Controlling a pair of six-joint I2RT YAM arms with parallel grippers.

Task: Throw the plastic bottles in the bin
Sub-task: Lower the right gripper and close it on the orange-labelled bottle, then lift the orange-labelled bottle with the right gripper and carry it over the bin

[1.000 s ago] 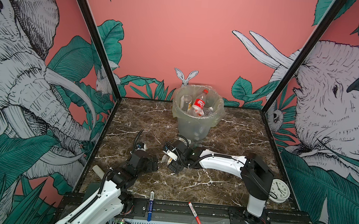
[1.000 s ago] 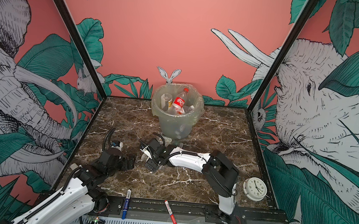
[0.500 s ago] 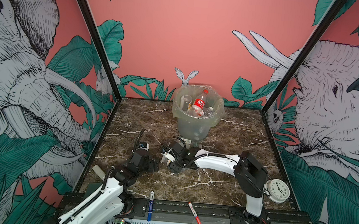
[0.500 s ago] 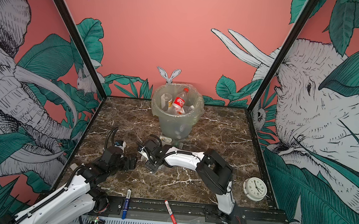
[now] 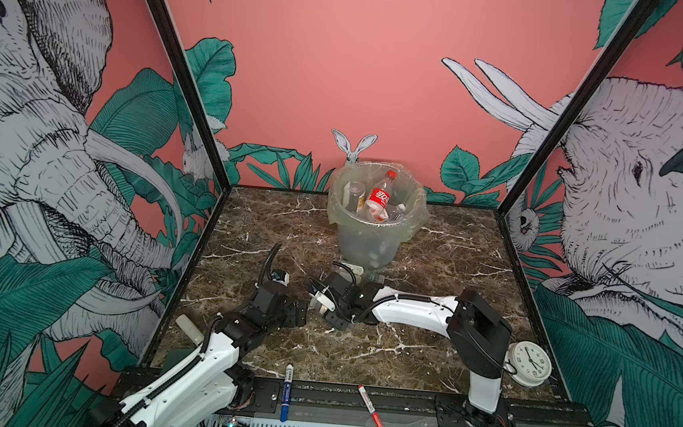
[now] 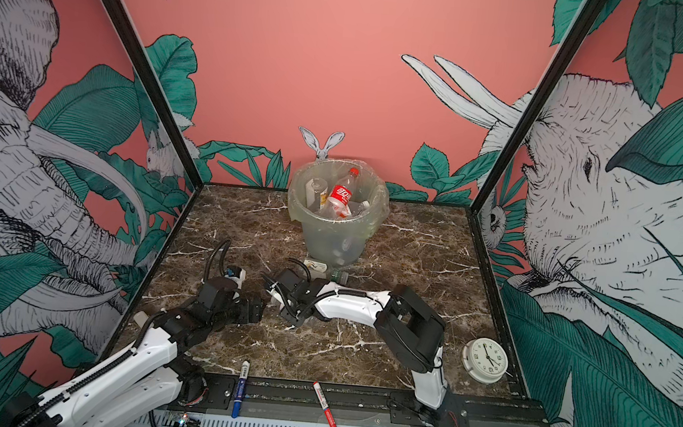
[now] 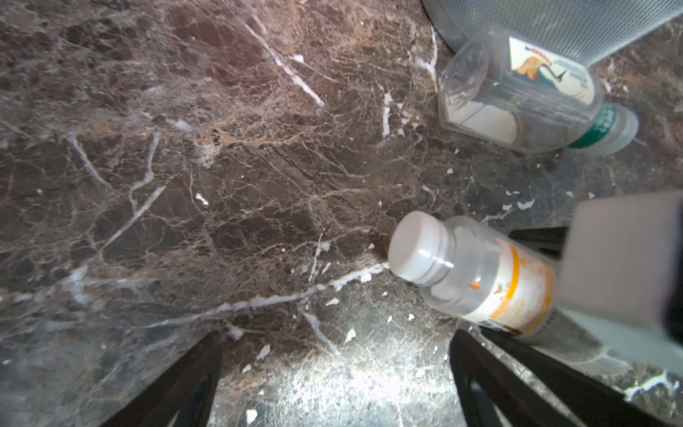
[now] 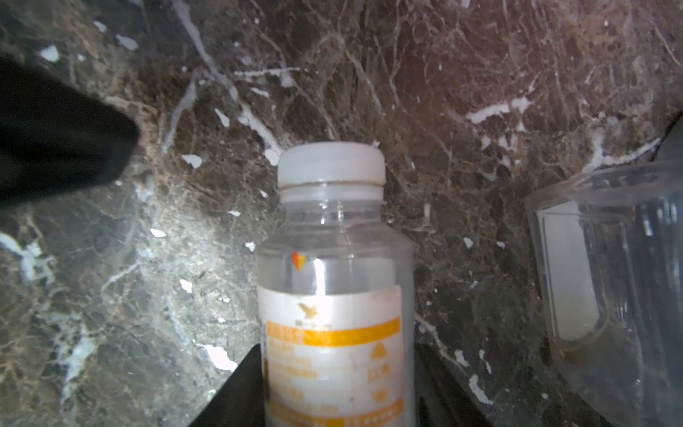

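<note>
On the marble [image 8: 480, 74], white-capped bottle [image 8: 332, 295], gripped between right fingers [image 8: 240, 399]

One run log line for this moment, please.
right end effector: shut on white-capped bottle | left end effector: open, empty | green-banded bottle: lying beside bin

Staged robot test booth, not a home: printed elephant-and-leaf wall panels [image 5: 26, 114] set in black frame posts [image 5: 181, 77], marble-look tabletop [image 5: 432, 251] — two white arms [image 5: 411, 312] bolted to the near rail [image 5: 325, 397].
</note>
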